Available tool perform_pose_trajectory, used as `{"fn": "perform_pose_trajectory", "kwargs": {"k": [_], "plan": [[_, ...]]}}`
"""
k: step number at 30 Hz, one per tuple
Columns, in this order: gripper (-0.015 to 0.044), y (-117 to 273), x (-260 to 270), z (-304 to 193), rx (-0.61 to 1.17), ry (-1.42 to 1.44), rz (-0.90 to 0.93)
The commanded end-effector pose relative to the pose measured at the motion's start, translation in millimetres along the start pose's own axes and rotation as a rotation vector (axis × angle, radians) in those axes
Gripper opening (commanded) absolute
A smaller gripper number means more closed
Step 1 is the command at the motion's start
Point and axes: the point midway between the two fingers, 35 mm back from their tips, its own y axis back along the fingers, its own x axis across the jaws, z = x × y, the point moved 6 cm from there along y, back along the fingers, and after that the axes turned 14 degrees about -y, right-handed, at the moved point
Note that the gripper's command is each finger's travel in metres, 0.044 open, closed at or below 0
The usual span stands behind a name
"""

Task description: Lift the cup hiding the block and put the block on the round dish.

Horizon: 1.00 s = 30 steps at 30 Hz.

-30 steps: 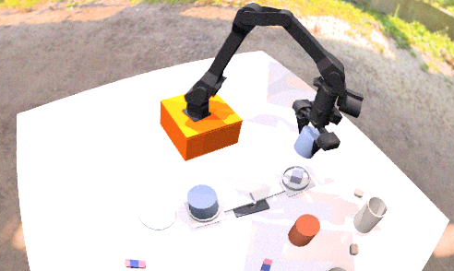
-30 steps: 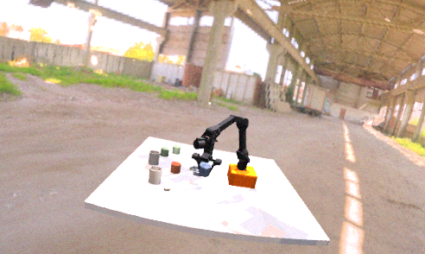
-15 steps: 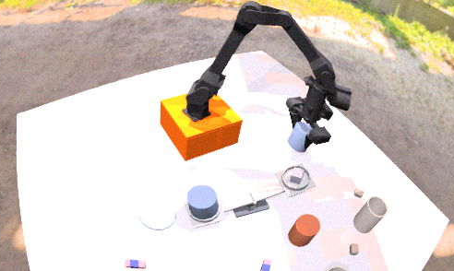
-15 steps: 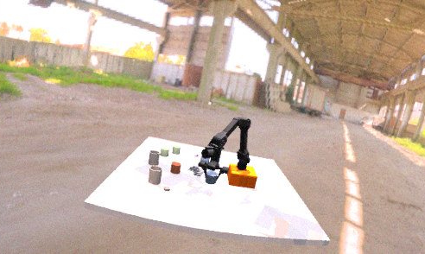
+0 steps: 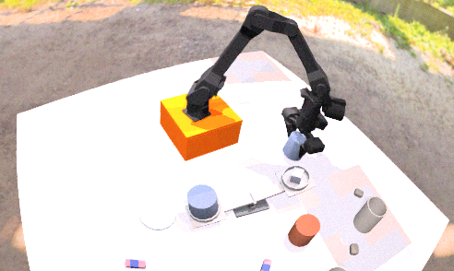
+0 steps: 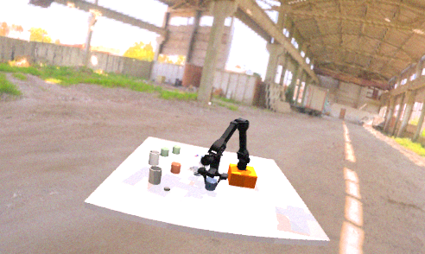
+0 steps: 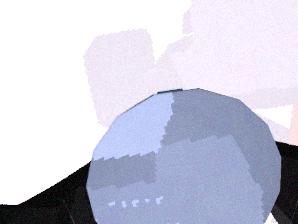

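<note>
My gripper (image 5: 301,139) (image 6: 212,178) (image 7: 172,148) is shut on a blue-grey cup (image 5: 292,147) (image 6: 211,185) (image 7: 200,165), held off the balance, behind its right end in the top view. Its height over the table is hard to judge. A small block (image 5: 296,178), pale on top with a dark side, lies uncovered inside the ring on the right end of the balance (image 5: 251,209). The identical second cup (image 5: 202,202) stands on the left end. The round dish (image 5: 158,229), a pale disc with a faint rim, lies left of that cup, with nothing visible on it.
An orange box (image 5: 212,140) (image 6: 242,178) carries the arm's base. A red-orange cylinder (image 5: 304,230) (image 6: 175,168) stands in front of the balance's right side. A grey cup (image 5: 370,216) (image 6: 155,175) and small grey pieces are farther right. Two pink-and-blue blocks (image 5: 135,264) (image 5: 266,265) lie at the front.
</note>
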Motion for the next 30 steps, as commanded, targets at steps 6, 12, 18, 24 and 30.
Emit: {"fn": "perform_pose_trajectory", "kwargs": {"k": [6, 12, 18, 24, 30], "plan": [[0.0000, -8, -1, 3, -0.017, -0.003, -0.006], [0.0026, -13, 0, 2, -0.010, 0.000, -0.003], [0.0184, -13, 0, 2, -0.010, 0.000, -0.003], [0.0341, -13, 0, 2, -0.010, 0.000, -0.003], [0.0440, 14, -1, 3, -0.014, -0.002, -0.005]]}}
